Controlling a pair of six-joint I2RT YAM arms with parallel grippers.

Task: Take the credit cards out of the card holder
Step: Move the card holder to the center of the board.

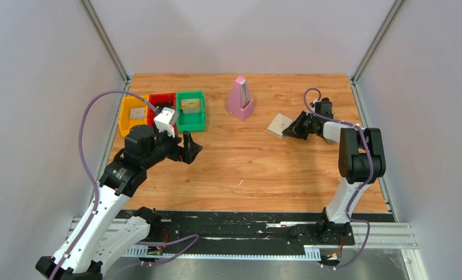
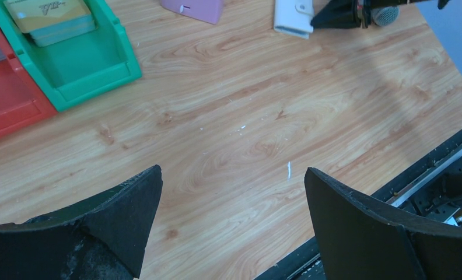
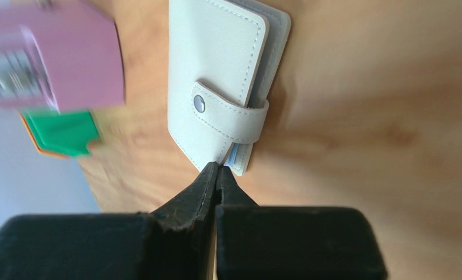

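- Though the yellow bin (image 1: 123, 119), red bin (image 1: 161, 96) and green bin (image 1: 191, 126) sit in a row near the far-left corner of the table (image 1: 246, 169), none is the task's. They hold some flat items that are too small to identify.
- The left gripper (image 1: 189, 147) hangs just in front of the bins over bare wood, left of centre. Its jaws are spread wide with nothing between them, well apart from the holder.
- A pink block (image 1: 240, 100) stands upright near the middle of the far edge, not involved.
- The card holder (image 1: 279, 124) lies flat in the far-right part of the table, just right of the pink block. It is folded closed, with the snap strap (image 3: 228, 114) buttoned over its edge.
- No credit cards are visible. Only a pale blue sliver shows at the holder's open edge, so presumably they are inside.
- The right gripper (image 3: 218, 170) is low at the holder's right side with its jaws pressed together and the tips against the holder's near corner. Whether any of the cover is pinched, I can't tell.
- Step judged: very early, the first approach to opening the holder, with no card out yet.
- The next move likely calls for bringing the closed holder nearer, to the front middle of the table, before popping the snap strap and then lifting the cover. The left arm would probably need to come over and pin the holder, or it will slide.
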